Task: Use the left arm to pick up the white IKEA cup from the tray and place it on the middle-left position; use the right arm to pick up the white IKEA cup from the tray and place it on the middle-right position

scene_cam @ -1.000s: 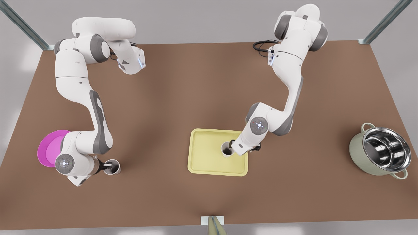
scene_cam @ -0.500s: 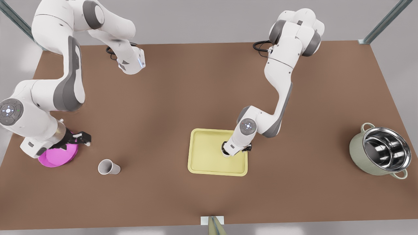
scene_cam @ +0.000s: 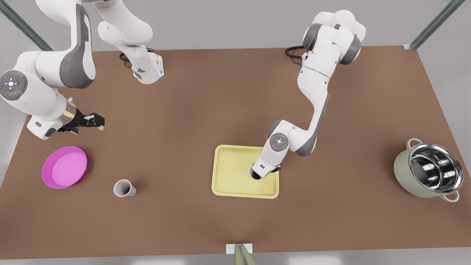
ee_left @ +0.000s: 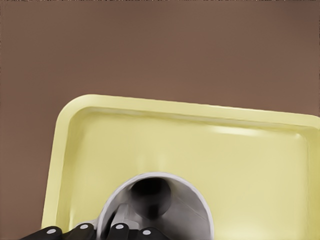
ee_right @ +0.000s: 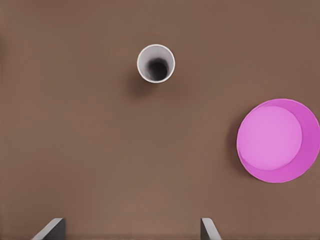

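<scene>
A pale yellow tray lies near the table's front middle. One white cup stands upright on it, toward the front view's right side of the tray. My left gripper is down on this cup's rim, reaching into its mouth and hiding most of it. A second white cup stands upright on bare brown tabletop at the front view's left. High above the table and well back from that cup hangs my right gripper, open and holding nothing.
A round pink dish sits left of the free-standing cup. A steel pot with pale green outside stands at the front view's far right. Bare brown tabletop spreads between tray and pot.
My right gripper let go of the cup on the table, then rose and drew back past the pink dish. My left gripper came over the tray's cup and sank onto it.
</scene>
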You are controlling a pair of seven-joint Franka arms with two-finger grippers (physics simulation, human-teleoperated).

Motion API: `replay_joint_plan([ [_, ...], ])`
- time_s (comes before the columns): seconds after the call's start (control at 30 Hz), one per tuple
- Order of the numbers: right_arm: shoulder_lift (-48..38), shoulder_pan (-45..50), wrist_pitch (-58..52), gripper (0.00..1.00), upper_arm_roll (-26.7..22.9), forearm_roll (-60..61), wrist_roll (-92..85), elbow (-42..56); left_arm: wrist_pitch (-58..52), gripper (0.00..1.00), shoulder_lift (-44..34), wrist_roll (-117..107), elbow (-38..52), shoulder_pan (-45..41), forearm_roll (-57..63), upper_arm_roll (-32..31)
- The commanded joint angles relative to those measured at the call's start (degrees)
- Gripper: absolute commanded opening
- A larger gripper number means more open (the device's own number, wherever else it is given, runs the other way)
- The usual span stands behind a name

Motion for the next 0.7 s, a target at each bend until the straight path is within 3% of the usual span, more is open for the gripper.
replay_joint_plan([
  [0.0,0.10,0.36,-0.06,1.00,0.02,0.23,-0.06,0.02,-0.27,0.13,-0.42,-4.13,0.03,0.02,-0.59,-0.02],
  [0.1,0.10,0.36,-0.14,1.00,0.02,0.23,-0.06,0.02,-2.64,0.13,-2.80,-3.95,0.03,0.72,-0.59,0.42],
  [0.3,0.45,0.28,-0.06,1.00,-0.16,0.41,-0.41,0.11,-11.96,0.13,-7.90,11.68,-0.58,11.09,-0.76,0.42],
  [0.57,0.54,0.28,0.12,1.00,-0.16,0.41,-0.23,0.11,-10.91,0.13,-7.72,34.90,-2.60,25.42,-0.76,0.33],
  [0.67,0.63,0.36,0.12,1.00,-0.16,0.41,-0.23,0.11,-6.77,0.13,-8.25,36.12,-5.06,27.00,-0.06,0.86],
])
